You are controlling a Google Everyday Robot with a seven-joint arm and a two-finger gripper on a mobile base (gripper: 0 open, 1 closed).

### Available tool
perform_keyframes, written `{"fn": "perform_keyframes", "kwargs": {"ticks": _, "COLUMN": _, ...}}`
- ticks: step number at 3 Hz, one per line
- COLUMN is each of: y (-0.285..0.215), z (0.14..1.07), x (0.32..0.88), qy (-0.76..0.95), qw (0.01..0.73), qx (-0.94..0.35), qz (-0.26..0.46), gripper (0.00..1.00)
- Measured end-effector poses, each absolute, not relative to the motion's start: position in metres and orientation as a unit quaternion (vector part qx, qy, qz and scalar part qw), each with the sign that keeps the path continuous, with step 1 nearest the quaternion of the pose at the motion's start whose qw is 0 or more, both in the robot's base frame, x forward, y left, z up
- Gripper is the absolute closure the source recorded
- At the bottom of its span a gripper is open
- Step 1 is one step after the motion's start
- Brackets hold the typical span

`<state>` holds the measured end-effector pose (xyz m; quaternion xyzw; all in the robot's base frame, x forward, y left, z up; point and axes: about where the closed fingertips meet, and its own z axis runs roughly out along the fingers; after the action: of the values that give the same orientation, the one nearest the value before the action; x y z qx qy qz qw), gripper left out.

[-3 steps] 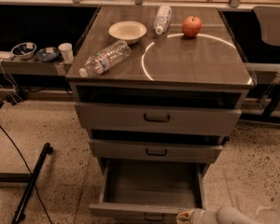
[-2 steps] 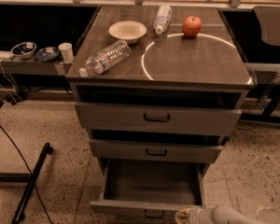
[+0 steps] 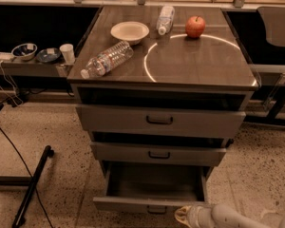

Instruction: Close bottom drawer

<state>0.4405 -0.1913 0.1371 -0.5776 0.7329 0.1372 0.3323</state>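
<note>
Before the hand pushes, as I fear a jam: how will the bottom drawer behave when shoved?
The bottom drawer probably slides in straight, as a rigid box. Nothing shows inside, so it is likely light. The hand sits at its front, right of centre, so a push may skew it slightly.

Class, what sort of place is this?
Probably a robotics lab: a drawer cabinet staged with an apple and bowl, loose cables, and the robot's hand by the front of the open bottom drawer.
</note>
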Motion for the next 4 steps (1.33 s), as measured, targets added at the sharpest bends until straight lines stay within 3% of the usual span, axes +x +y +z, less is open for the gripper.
{"fn": "perform_keyframes", "kwargs": {"ticks": 4, "y": -0.177, "z": 0.113, "x": 0.512, "qy": 0.71, "qw": 0.412, "qx": -0.539, "qz": 0.191, "gripper": 1.0}}
